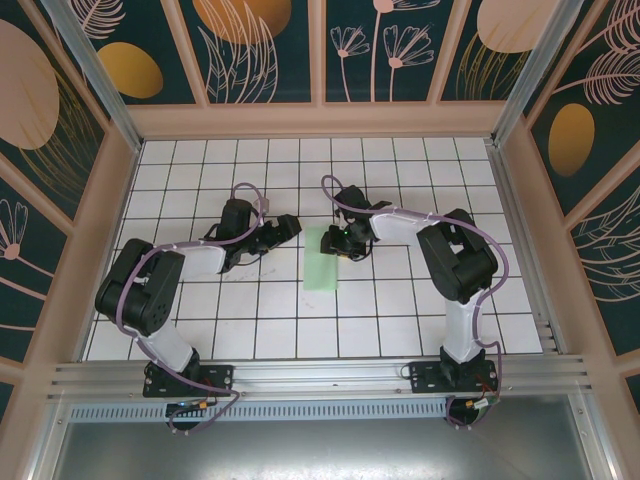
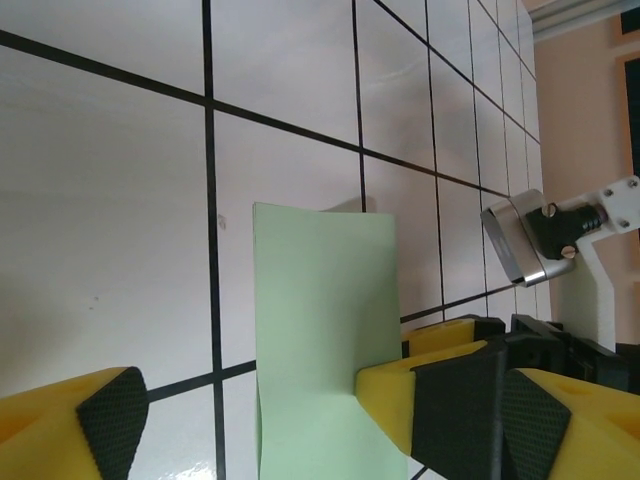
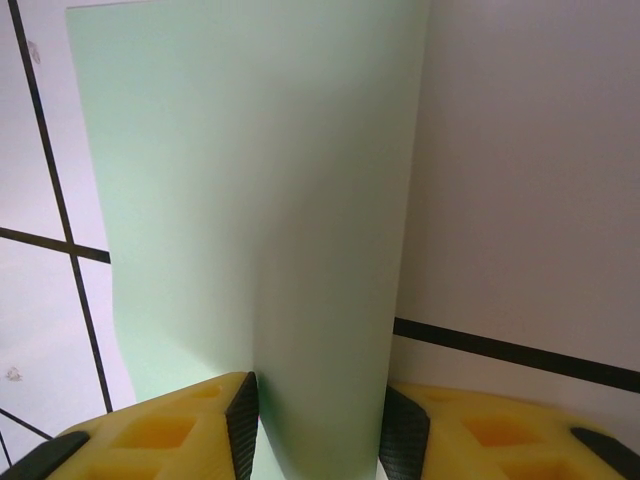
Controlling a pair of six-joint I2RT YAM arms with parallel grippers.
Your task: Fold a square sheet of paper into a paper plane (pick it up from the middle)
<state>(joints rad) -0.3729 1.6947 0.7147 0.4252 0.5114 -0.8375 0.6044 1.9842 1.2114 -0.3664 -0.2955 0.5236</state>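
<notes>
sheet of paper (image 1: 322, 270) — right long edge at right gripper (image 1: 342, 242), layers indistinct

The sheet of paper (image 1: 322, 262) is thin, plain and pale mint green, and it shows as a narrow rectangle rather than a square — longer than it is wide, with straight edges and square corners at its near end. It lies near the middle of the white gridded table (image 1: 400, 320), mostly flat on the tiles, its long sides running roughly from the near side towards the far side. In the right wrist view a soft lengthwise bend runs down it — one band lighter, the other shaded — and one long edge bows a little towards the far end.
</notes>
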